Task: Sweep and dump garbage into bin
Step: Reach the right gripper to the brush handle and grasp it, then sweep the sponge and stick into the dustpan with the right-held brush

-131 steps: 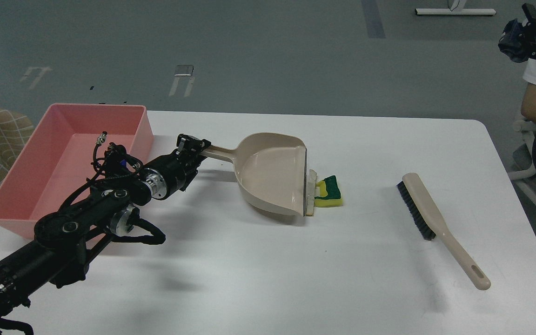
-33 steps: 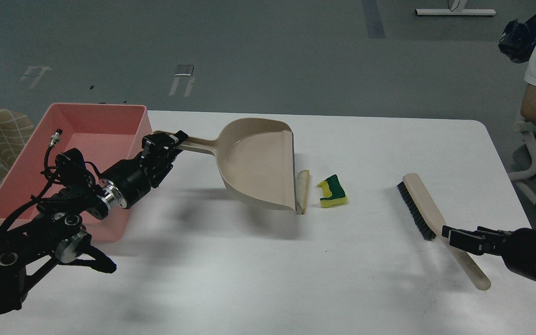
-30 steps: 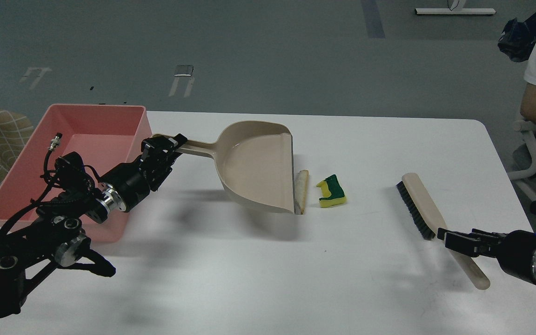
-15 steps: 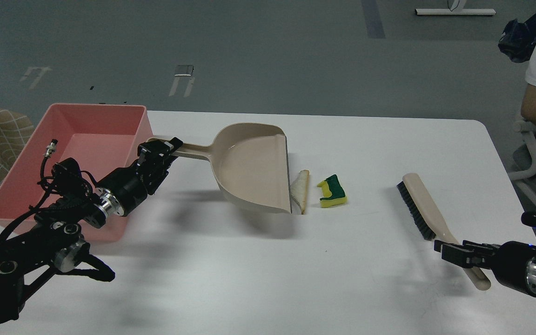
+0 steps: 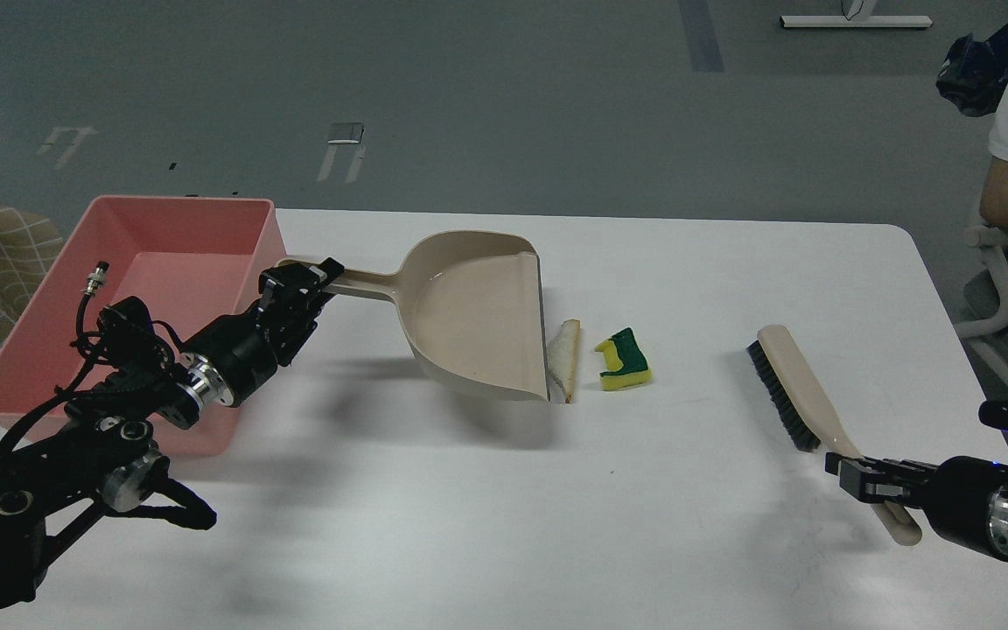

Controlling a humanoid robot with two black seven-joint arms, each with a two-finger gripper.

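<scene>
Nearest to us, our right gripper (image 5: 854, 478) reaches in low from the right edge, its arm nearly level and pointing left. Its tip sits at the handle of the one brush (image 5: 819, 411), but we cannot tell whether the fingers are closed on that handle or merely beside it. The brush lies flat on the white table (image 5: 469, 507), its long axis running from the near right to the far left, bristles facing left.

Our left arm comes up from the lower left corner, bent at the elbow and angled toward the far right. Our left gripper (image 5: 303, 284) is clamped on the handle end of the one dustpan (image 5: 478, 315). The dustpan's handle points left toward the tub and its open mouth faces right.

There are two scraps. The thin whitish slice (image 5: 563, 357) lies right at the dustpan's lip, its long axis running near to far. Just to its right, apart from it, sits the yellow and green sponge chunk (image 5: 623, 360). Both are on the table, outside the dustpan.

Farthest left, the one pink tub (image 5: 268, 245) stands at the table's far left corner, its long axis running near to far.
</scene>
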